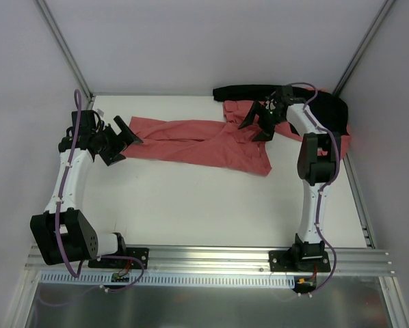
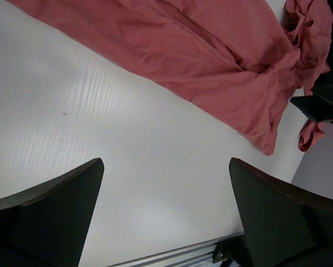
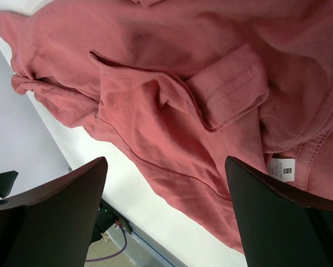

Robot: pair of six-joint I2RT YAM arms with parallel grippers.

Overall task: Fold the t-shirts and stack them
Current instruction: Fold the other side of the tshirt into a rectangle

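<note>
The white table (image 1: 191, 205) carries everything, and the part nearest the arms lies bare, which we judge leaves room for folding. Across its far half lies one t-shirt (image 1: 198, 140), salmon-red. It is stretched long from left to right but rumpled and partly doubled over itself, not flat. We read that as a shirt laid lengthwise so that each arm can reach one end; the folding itself is not yet begun. Behind it, along the far right edge, a black cloth (image 1: 259, 90) lies draped. A sliver of more salmon cloth (image 1: 346, 134) shows under the black cloth's right end. That may be the other shirts waiting, though we cannot be sure from so little of it.

The left gripper (image 1: 122, 141) sits just beside the shirt's left end, jaws spread wide. Its wrist view shows bare table between the jaws and the cloth's edge lying ahead, apart from them, so it holds nothing. The right gripper (image 1: 258, 123) hovers over the shirt's right end, jaws likewise wide apart and empty. In its wrist view the cloth passes below the jaws and none of it is pinched. There a short sleeve (image 3: 233, 89) lies turned back over the body. Beside it the small white label (image 3: 282, 168) shows, so we judge the inside of the neck faces up at that spot.
</note>
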